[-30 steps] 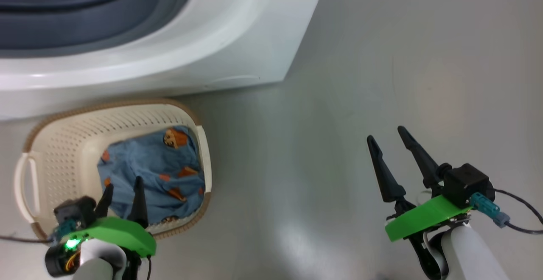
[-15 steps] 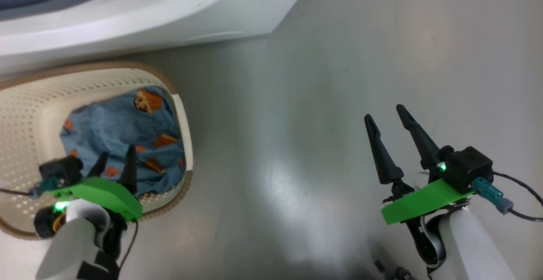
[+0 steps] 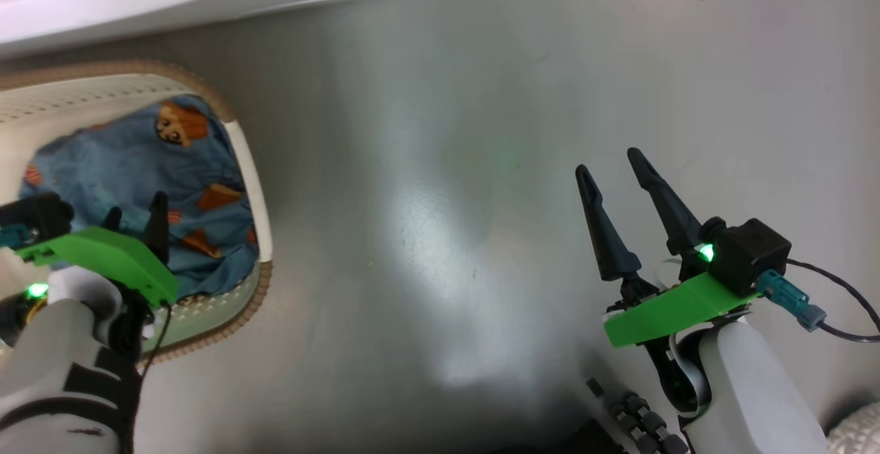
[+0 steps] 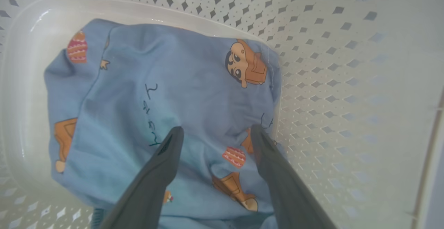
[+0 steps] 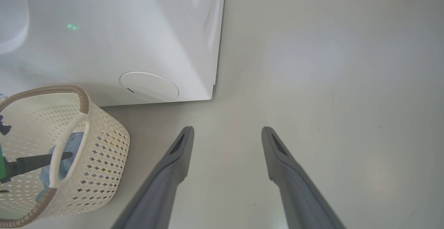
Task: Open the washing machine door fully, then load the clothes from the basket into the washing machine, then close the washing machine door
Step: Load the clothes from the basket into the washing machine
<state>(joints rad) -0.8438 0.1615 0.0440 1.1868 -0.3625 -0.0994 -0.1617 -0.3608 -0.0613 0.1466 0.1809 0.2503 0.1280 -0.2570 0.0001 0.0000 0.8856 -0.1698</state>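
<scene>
Loading under way: the left gripper [image 4: 216,130] hangs inside the basket [image 3: 242,151], fingers spread and grasping nothing, over the clothes [image 4: 138,93], a light blue printed garment crumpled on the bottom. The basket stands on the floor [image 3: 447,165] at left, near the washing machine [image 5: 104,31]. The right gripper [image 3: 606,161], fingers released, idles over bare floor at right. The next move likely calls for sinking onto a fold, clenching, and lifting clear of the rim.
</scene>
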